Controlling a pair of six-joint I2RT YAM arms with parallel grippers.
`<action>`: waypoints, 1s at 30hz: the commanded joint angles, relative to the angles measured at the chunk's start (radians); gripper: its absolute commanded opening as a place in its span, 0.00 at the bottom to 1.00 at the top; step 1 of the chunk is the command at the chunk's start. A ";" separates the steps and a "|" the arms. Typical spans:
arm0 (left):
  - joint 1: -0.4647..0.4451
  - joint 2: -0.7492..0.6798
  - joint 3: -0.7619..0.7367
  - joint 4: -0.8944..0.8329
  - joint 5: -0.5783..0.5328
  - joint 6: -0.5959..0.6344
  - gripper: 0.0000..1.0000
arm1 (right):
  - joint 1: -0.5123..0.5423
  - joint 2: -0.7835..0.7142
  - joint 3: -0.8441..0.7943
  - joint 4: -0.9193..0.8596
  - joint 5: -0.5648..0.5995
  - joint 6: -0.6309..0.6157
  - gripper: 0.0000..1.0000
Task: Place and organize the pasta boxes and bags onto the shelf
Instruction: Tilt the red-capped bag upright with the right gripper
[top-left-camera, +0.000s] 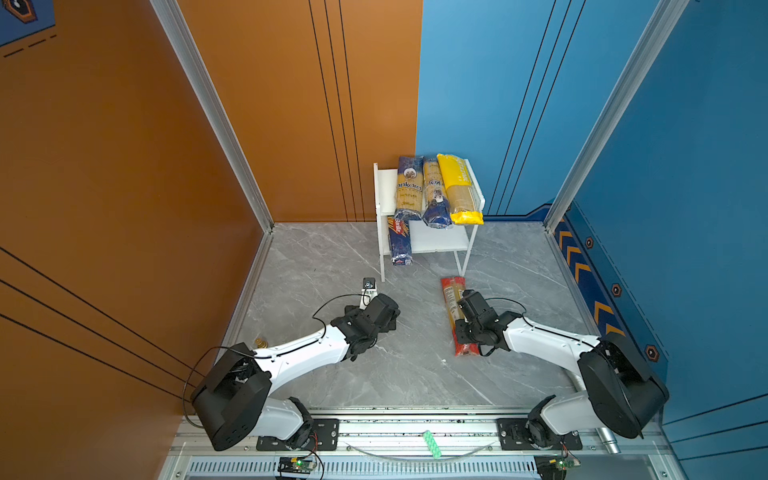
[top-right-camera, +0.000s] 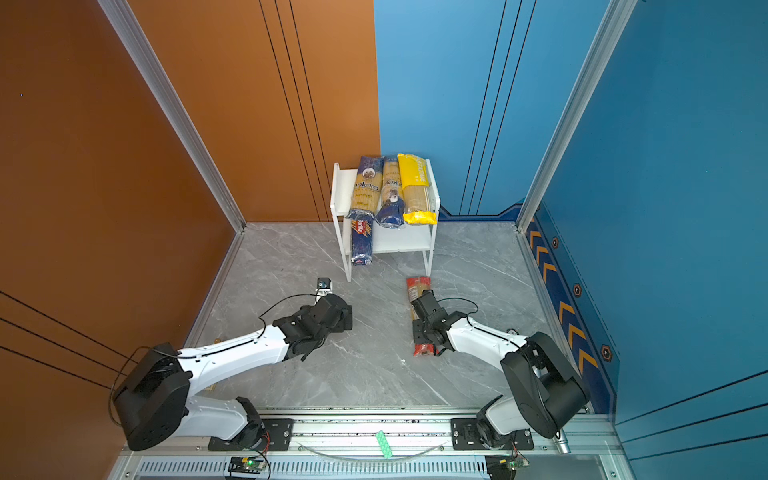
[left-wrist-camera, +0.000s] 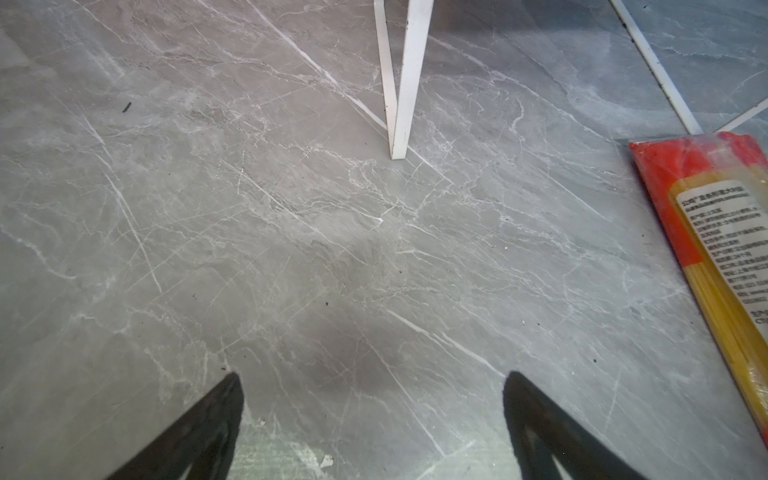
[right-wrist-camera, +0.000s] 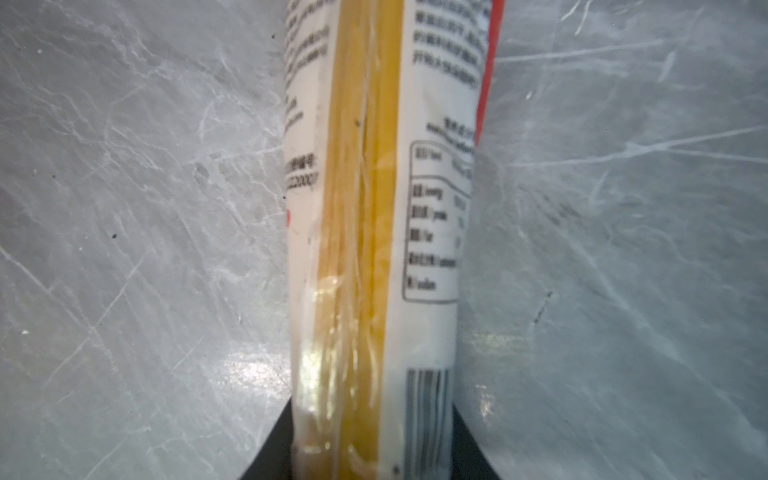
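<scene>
Red-ended pasta pack on open tabletop, right pincer gripping its edges

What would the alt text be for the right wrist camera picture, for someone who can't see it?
A long clear spaghetti pack with white printed labels fills the centre of the picture, pinched between the two dark fingers of the right claw. Grey marbled tabletop shows on both sides.

Three packs atop shelf, Barilla pack on lower board, fifth pack before shelf
</scene>
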 joint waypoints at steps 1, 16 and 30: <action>0.004 -0.009 -0.018 -0.012 -0.025 -0.007 0.98 | 0.008 -0.008 -0.019 -0.035 -0.023 0.000 0.34; 0.004 -0.011 -0.018 -0.010 -0.026 -0.006 0.98 | -0.018 -0.106 0.028 -0.102 -0.040 -0.023 0.14; 0.005 -0.014 -0.023 -0.007 -0.028 -0.010 0.98 | -0.056 -0.169 0.006 -0.076 -0.096 -0.035 0.00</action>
